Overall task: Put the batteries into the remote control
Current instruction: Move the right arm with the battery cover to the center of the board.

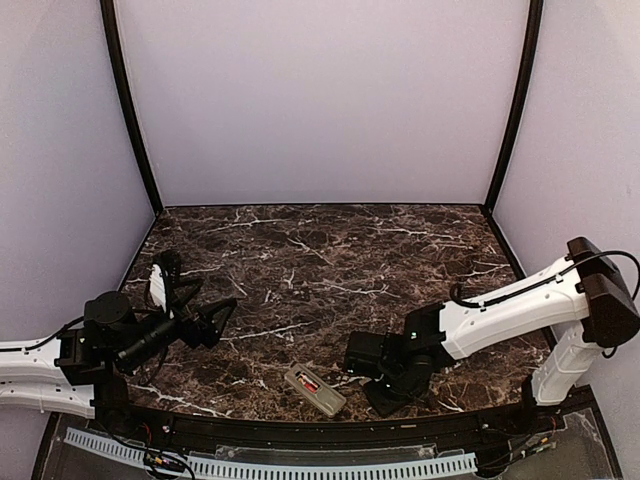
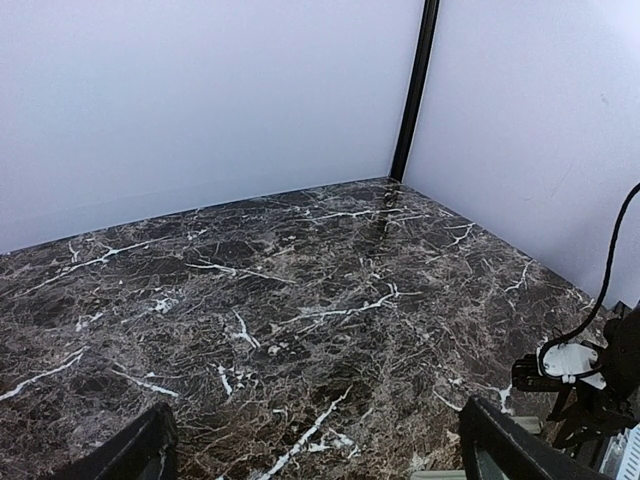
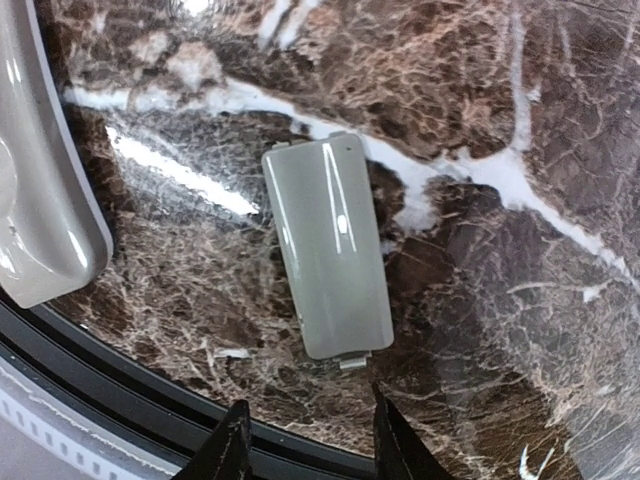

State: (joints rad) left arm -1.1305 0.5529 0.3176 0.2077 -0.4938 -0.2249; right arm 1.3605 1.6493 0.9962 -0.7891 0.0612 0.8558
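The remote control [image 1: 315,391] lies back up near the table's front edge, with a red battery [image 1: 308,382] showing in its open compartment. In the right wrist view only its beige rounded corner [image 3: 45,220] shows at the left. The small flat grey cover piece [image 3: 326,250] lies on the marble beside it. My right gripper [image 3: 310,450] hangs just short of the cover's near end, open, with nothing between its fingertips. My left gripper [image 1: 212,305] hovers at the table's left, wide open and empty; its fingers [image 2: 140,455] frame bare marble.
A black rail [image 3: 150,400] runs along the table's front edge, right under the right gripper. Pale walls with black corner posts [image 1: 130,110] close in the table on three sides. The right arm [image 2: 580,365] shows at the right of the left wrist view.
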